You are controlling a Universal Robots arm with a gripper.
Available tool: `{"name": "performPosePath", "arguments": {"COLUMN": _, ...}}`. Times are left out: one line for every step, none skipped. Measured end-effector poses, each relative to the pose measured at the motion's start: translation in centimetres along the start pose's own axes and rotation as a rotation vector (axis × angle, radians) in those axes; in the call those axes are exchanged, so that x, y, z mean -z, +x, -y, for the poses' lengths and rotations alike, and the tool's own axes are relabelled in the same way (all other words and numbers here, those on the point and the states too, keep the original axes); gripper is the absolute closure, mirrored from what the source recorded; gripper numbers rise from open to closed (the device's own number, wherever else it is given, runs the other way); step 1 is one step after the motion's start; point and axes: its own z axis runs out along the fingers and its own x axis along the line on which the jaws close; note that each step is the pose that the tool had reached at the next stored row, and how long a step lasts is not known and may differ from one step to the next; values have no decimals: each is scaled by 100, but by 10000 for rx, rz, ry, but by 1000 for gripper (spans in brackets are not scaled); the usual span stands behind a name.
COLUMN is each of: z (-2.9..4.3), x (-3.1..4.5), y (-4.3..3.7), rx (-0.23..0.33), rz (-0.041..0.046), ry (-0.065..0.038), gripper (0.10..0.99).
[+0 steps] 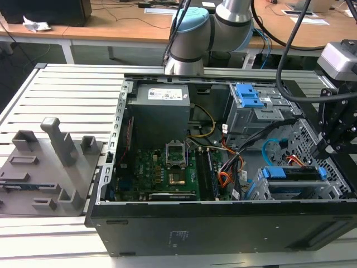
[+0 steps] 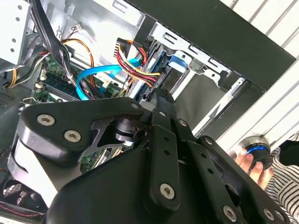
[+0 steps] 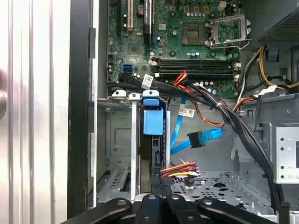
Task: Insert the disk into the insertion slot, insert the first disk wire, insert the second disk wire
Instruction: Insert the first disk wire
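The disk [image 3: 153, 122] sits edge-on inside the insertion slot [image 3: 117, 140], at the front corner of the open computer case [image 1: 223, 223]. Its blue carrier tab points toward the motherboard [image 3: 187, 28]. Just beside the end of the disk, the first disk wire [image 3: 180, 169] bends down to its small black plug. The claw [image 3: 161, 198] is nearly shut but empty, off to the side of this plug, close against the disk's end. The second disk wire [image 3: 179, 133] hangs free in a curve near the blue tab, and its dark plug touches nothing. The case lies on its side on a slatted metal bench [image 1: 67, 84]. In the second wrist view, a person's hand [image 2: 245, 161] rests outside the case beside a round knob [image 2: 256, 150].
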Motion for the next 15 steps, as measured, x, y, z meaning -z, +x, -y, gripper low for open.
{"name": "performPosePath", "arguments": {"z": 0, "x": 0, "y": 0, "rx": 0, "rz": 1, "ry": 1, "gripper": 980}}
{"name": "performPosePath", "arguments": {"z": 0, "x": 0, "y": 0, "rx": 0, "rz": 1, "ry": 0, "gripper": 980}}
{"name": "performPosePath", "arguments": {"z": 0, "x": 1, "y": 0, "rx": 0, "rz": 0, "ry": 0, "gripper": 980}}
{"name": "performPosePath", "arguments": {"z": 0, "x": 1, "y": 0, "rx": 0, "rz": 0, "ry": 0, "gripper": 980}}
{"name": "performPosePath", "arguments": {"z": -12, "x": 2, "y": 0, "rx": -1, "rz": -3, "ry": 0, "gripper": 980}}
{"name": "performPosePath", "arguments": {"z": -25, "x": 1, "y": 0, "rx": -1, "rz": -2, "ry": 1, "gripper": 980}}
{"name": "performPosePath", "arguments": {"z": -36, "x": 0, "y": 1, "rx": 0, "rz": -1, "ry": 0, "gripper": 980}}
{"name": "performPosePath", "arguments": {"z": -74, "x": -2, "y": 1, "rx": 0, "rz": 0, "ry": 0, "gripper": 980}}
{"name": "performPosePath", "arguments": {"z": -104, "x": -3, "y": 2, "rx": 0, "rz": 0, "ry": 0, "gripper": 980}}
{"name": "performPosePath", "arguments": {"z": -131, "x": -5, "y": 2, "rx": 0, "rz": 1, "ry": 0, "gripper": 980}}
{"name": "performPosePath", "arguments": {"z": -147, "x": -5, "y": 2, "rx": 0, "rz": -1, "ry": 1, "gripper": 980}}
{"name": "performPosePath", "arguments": {"z": -174, "x": -7, "y": 3, "rx": 1, "rz": 0, "ry": 0, "gripper": 980}}
{"name": "performPosePath", "arguments": {"z": -200, "x": -8, "y": 4, "rx": 0, "rz": 1, "ry": 1, "gripper": 980}}
{"name": "performPosePath", "arguments": {"z": -212, "x": -8, "y": 4, "rx": -1, "rz": -1, "ry": 1, "gripper": 980}}
{"name": "performPosePath", "arguments": {"z": -212, "x": -8, "y": 4, "rx": 2, "rz": -1, "ry": 0, "gripper": 980}}
